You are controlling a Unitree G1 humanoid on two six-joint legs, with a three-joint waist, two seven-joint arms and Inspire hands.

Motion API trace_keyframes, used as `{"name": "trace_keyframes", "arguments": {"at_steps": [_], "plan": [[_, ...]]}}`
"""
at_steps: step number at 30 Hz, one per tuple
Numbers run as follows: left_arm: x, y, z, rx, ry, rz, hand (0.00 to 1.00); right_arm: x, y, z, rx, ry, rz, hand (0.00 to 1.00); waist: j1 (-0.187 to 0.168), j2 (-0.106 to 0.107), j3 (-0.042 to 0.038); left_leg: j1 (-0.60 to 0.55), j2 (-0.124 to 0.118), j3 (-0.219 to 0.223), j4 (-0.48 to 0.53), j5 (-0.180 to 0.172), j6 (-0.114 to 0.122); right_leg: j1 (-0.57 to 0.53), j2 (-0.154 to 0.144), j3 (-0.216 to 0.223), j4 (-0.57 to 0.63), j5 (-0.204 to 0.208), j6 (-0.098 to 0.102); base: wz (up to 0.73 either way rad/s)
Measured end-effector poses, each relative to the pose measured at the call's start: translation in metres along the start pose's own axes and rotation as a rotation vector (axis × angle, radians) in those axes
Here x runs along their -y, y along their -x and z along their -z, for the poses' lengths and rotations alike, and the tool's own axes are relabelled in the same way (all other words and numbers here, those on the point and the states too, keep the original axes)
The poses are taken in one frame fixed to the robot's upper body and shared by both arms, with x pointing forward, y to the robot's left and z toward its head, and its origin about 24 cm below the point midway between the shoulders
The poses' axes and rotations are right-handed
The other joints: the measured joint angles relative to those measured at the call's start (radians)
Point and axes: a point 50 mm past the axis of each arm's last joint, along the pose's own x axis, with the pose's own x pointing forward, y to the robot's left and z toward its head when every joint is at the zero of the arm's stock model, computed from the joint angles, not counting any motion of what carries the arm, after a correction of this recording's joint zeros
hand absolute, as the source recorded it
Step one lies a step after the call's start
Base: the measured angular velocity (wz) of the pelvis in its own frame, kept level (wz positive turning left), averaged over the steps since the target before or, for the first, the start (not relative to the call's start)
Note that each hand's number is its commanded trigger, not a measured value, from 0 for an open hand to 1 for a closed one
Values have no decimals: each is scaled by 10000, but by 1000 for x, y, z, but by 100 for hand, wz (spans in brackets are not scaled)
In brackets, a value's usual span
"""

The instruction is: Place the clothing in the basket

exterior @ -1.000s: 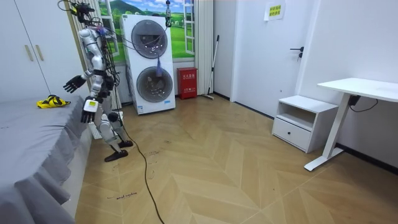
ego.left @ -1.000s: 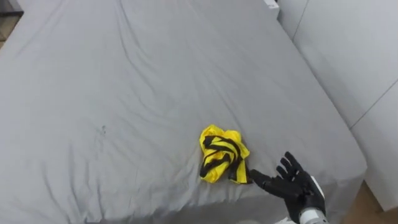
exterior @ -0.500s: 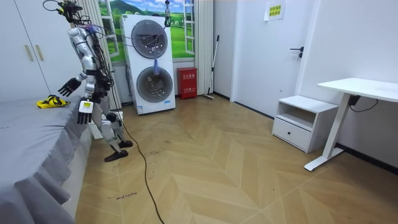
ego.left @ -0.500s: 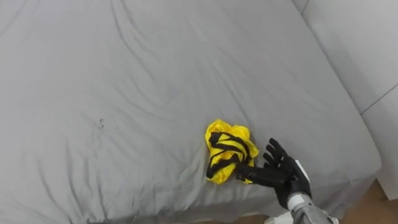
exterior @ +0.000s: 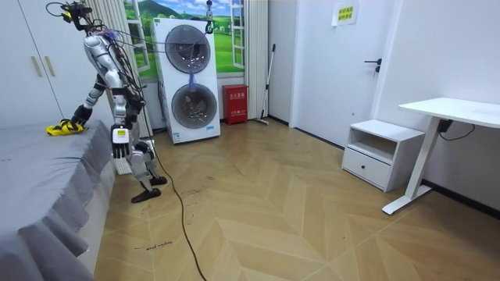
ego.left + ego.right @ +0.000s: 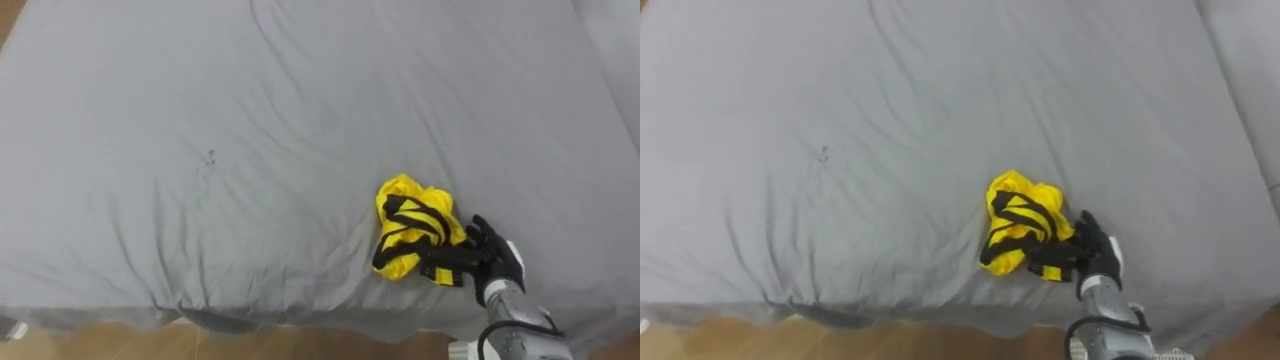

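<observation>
Near the bed [image 6: 200, 120] edge, found right hand [image 6: 497, 268] touching yellow-black garment [image 6: 408, 230], fingers [image 6: 462, 262] on cloth; could not tell if gripping. Noted left hand [image 5: 119, 134] hanging low.

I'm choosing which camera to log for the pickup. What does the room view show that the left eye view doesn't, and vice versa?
Room view: the robot standing by the grey bed, its left hand down at its side, stacked washing machines, a white desk. Left eye view: black stripes on the yellow garment, a small dark mark on the bed. Both: bed, garment, and the right hand at the garment's edge.
</observation>
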Motion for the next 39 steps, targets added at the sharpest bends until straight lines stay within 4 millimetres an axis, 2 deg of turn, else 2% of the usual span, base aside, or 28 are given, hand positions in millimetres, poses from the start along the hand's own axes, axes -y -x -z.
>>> {"name": "trace_keyframes", "arguments": {"at_steps": [3, 4, 5, 6, 7, 15, 24, 29, 39], "plan": [[1, -1, -3, 63, -6, 39, 0, 3, -4, -12, 233, -337, 426, 0, 65, 57, 23, -416, -23, -33, -21, 177, 35, -453, -32, -50, 112, 58, 35, 9], [2, -2, -5, 90, -15, 63, 0, 4, -5, -15, 264, -357, 498, 16, 111, 56, 24, -538, -33, -32, -27, 227, 48, -608, -52, -61, 201, 61, 32, 4], [2, -2, -5, 88, -14, 68, 0, 5, -6, -15, 227, -348, 557, 16, 144, 57, 24, -567, -37, -33, -28, 241, 55, -635, -56, -66, 206, 62, 33, 4], [3, -2, -5, 84, 2, 94, 0, 7, -6, -15, 169, -335, 686, 78, 217, 58, 24, -579, -43, -37, -28, 245, 61, -639, -59, -68, 207, 66, 39, 0], [3, -2, -5, 82, 44, 129, 0, 9, -6, -16, 182, -334, 744, 100, 265, 57, 25, -596, -49, -36, -24, 245, 62, -647, -60, -68, 208, 68, 42, 0], [2, -2, -6, 102, 180, 286, 0, 18, -8, -22, 333, -156, 911, 100, 292, 71, 16, -867, -60, 13, -20, 255, 77, -931, -85, -92, 243, 68, 52, 0], [2, -2, -5, 18, 269, 347, 0, 30, -9, -21, 45, 260, 1140, 100, 559, 73, 21, -827, -57, 119, -122, 273, 83, -979, -95, 2, 240, 63, 60, -3], [1, -2, -4, 13, 356, 327, 0, 29, -9, -22, 39, 282, 975, 100, 553, 60, 37, -836, -66, 30, -155, 290, 82, -987, -96, -50, 229, 63, 60, 1], [-7, -1, -7, 1, 163, 191, 0, 18, -9, -27, 325, 970, 329, 100, 515, 5, 73, -843, -49, 170, -159, 287, 81, -1036, -93, 37, 208, 63, 60, -3]]}}
